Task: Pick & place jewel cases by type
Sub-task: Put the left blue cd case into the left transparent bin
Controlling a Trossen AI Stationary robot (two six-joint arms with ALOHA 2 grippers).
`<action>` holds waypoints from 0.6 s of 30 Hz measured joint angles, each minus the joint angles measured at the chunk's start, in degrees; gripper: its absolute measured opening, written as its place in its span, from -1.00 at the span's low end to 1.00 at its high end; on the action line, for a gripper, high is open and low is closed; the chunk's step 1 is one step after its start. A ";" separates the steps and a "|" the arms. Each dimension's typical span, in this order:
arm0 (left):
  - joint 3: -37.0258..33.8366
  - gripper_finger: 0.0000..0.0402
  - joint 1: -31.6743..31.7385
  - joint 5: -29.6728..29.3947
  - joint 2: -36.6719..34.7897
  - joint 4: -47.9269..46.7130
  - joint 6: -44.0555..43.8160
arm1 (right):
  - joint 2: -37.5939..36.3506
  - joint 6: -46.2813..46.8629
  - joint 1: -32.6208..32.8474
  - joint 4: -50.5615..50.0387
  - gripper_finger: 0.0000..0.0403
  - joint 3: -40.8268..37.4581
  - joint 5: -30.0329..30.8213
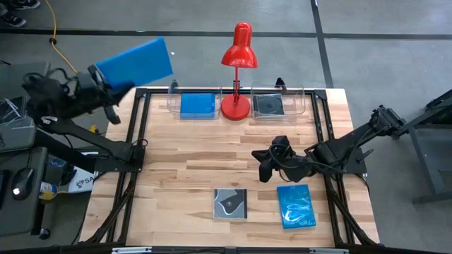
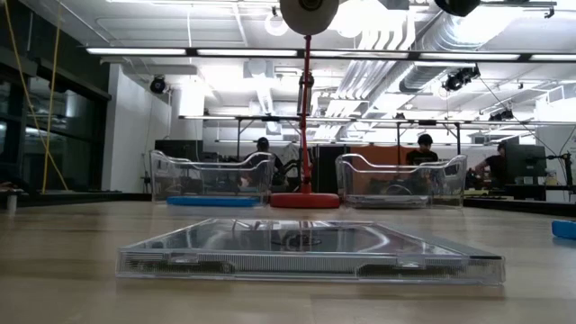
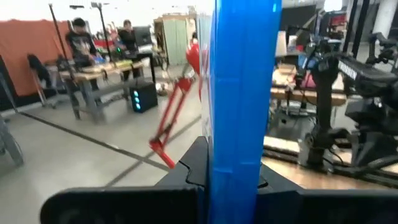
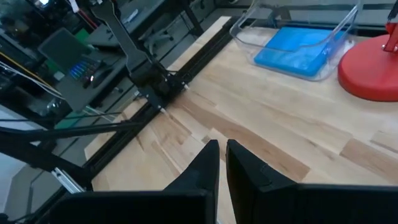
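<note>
My left gripper point(image 1: 107, 85) is raised beyond the table's far left corner and is shut on a plain blue jewel case point(image 1: 135, 61). In the left wrist view this case point(image 3: 239, 93) shows edge-on. My right gripper point(image 1: 271, 159) hovers over the table's right middle, shut and empty, its fingers point(image 4: 222, 158) close together. A dark grey case with a white swirl point(image 1: 231, 204) lies flat near the near edge. A glossy blue patterned case point(image 1: 296, 205) lies to its right. Another blue case point(image 1: 197, 105) lies in the left clear tray, and a dark case point(image 1: 269, 105) in the right one. My left gripper pinches the blue case between its two fingers at the case's lower edge point(image 3: 236, 177), one finger on each flat face. The case is lifted clear of the table. It sticks out past the fingers toward the table's far right, tilted.
A red desk lamp point(image 1: 238, 70) stands between the two clear trays point(image 2: 213, 175) point(image 2: 402, 180) at the far edge. Bare wood lies in the table's middle and left half. People stand at benches in the room beyond.
</note>
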 joint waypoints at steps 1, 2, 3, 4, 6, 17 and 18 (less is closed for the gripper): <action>1.28 -0.92 0.00 -0.09 0.39 0.02 0.96 | 0.00 -0.14 -0.15 0.36 -0.94 0.00 -0.02; 2.67 -0.92 0.00 -0.11 0.80 0.08 1.88 | 0.00 -0.36 -0.26 0.56 -0.94 0.00 -0.02; 4.00 -0.92 0.00 -0.13 1.27 0.10 2.81 | 0.00 -0.45 -0.27 0.85 -0.94 0.00 -0.02; 5.33 -0.92 0.00 -0.25 1.76 0.11 3.76 | 0.00 -0.47 -0.27 1.24 -0.94 0.00 -0.02; 8.07 -0.92 -0.01 -0.78 2.88 0.11 5.43 | 0.02 -0.47 -0.26 1.58 -0.94 0.00 -0.02; 22.62 -0.92 -0.02 -2.31 11.46 -0.02 16.33 | 0.85 -0.11 -0.23 3.12 -0.94 0.02 0.17; 23.96 -0.92 -0.02 -2.58 12.39 -0.01 17.47 | 0.92 -0.11 -0.23 3.20 -0.94 0.02 0.17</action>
